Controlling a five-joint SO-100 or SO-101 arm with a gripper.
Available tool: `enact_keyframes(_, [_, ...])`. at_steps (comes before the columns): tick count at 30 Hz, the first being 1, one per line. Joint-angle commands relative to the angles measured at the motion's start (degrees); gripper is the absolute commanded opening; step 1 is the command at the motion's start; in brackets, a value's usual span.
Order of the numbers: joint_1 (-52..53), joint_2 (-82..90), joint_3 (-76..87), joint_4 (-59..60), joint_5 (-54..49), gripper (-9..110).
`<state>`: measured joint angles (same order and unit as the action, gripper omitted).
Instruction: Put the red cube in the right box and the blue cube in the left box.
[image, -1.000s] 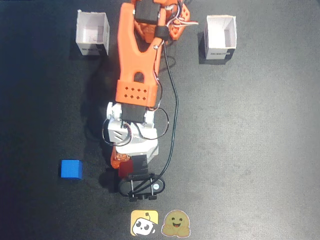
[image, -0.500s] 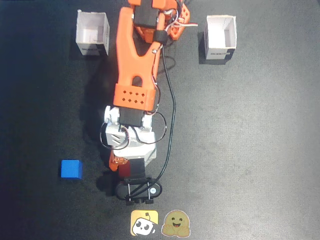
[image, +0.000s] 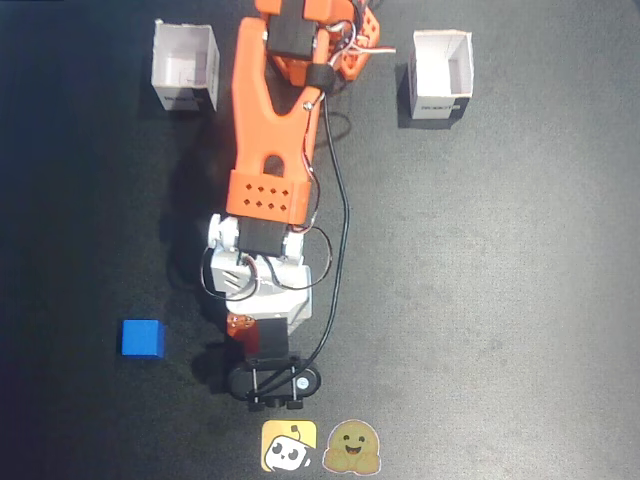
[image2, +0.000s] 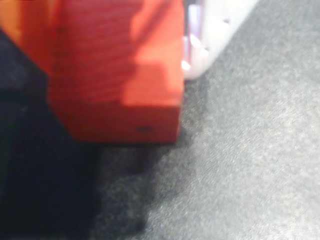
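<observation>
The red cube (image2: 115, 75) fills the upper left of the wrist view, pressed between an orange finger (image2: 22, 30) and a white finger (image2: 210, 40), with its shadow on the mat below. In the fixed view my gripper (image: 252, 335) points down at the lower middle and covers the cube almost wholly. The blue cube (image: 142, 338) lies alone to the left of the gripper. The left box (image: 185, 68) and the right box (image: 440, 75) stand open at the top, one on either side of the arm's base.
A dark mat (image: 500, 300) covers the table. Two stickers, a yellow one (image: 289, 446) and a brown one (image: 352, 447), lie at the bottom edge just below the gripper. A black cable (image: 345, 240) hangs to the right of the arm in the fixed view.
The arm has hardly moved and the gripper has closed further on the red cube, which showed beside the gripper a second ago and is now almost covered.
</observation>
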<state>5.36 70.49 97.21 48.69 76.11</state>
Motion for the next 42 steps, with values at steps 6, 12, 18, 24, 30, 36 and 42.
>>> enact_keyframes(6, [0.62,4.04,-2.11,2.11,0.53,12])
enact_keyframes(12, [1.67,8.88,-1.76,7.29,-0.18,12])
enact_keyframes(18, [3.96,15.12,-0.18,12.04,-1.76,13])
enact_keyframes(24, [8.09,25.66,6.59,14.94,-2.72,13])
enact_keyframes(30, [14.06,35.51,13.27,17.84,-3.34,13])
enact_keyframes(36, [21.01,43.95,17.23,22.85,-4.22,13])
enact_keyframes(42, [25.05,50.19,19.60,26.19,-4.39,13])
